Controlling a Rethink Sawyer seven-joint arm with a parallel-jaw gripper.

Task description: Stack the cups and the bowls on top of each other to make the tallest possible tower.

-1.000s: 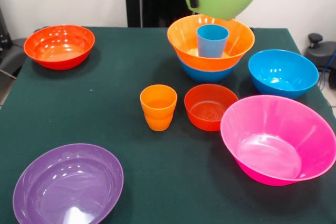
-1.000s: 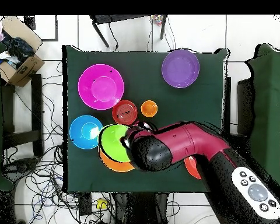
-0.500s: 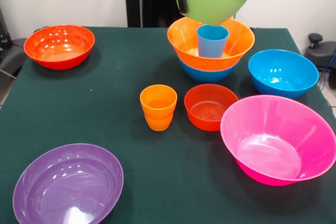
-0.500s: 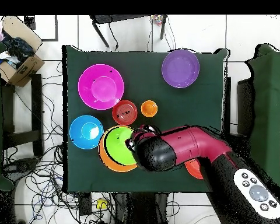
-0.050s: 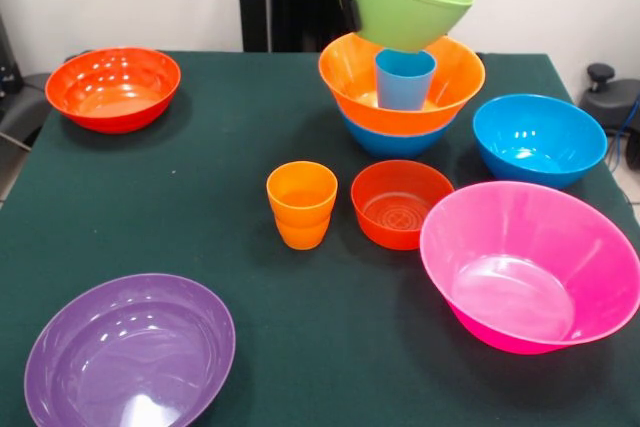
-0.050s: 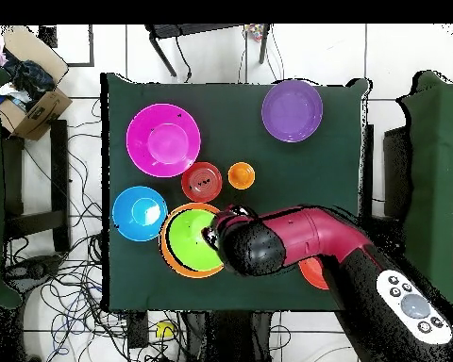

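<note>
My gripper (image 5: pixel 352 5) is shut on the rim of the lime green bowl (image 5: pixel 412 7) and holds it tilted in the air just above the tower. The tower is an orange bowl (image 5: pixel 345 75) nested in a blue bowl (image 5: pixel 390 142), with a light blue cup (image 5: pixel 404 80) standing inside the orange one. From overhead the green bowl (image 6: pixel 192 236) covers most of the orange bowl (image 6: pixel 173 264), with the gripper (image 6: pixel 214 233) at its right rim. Orange cups (image 5: pixel 302 204) stand stacked mid-table beside a small red-orange bowl (image 5: pixel 402 204).
A second blue bowl (image 5: pixel 540 139) sits right of the tower, with a large pink bowl (image 5: pixel 530 265) in front of it. A purple bowl (image 5: pixel 130 352) lies at the near left and a red-orange bowl (image 5: pixel 113 87) at the far left.
The green bowl has shifted with the gripper to hang more squarely over the orange bowl and the blue cup. Everything on the table has stayed put.
</note>
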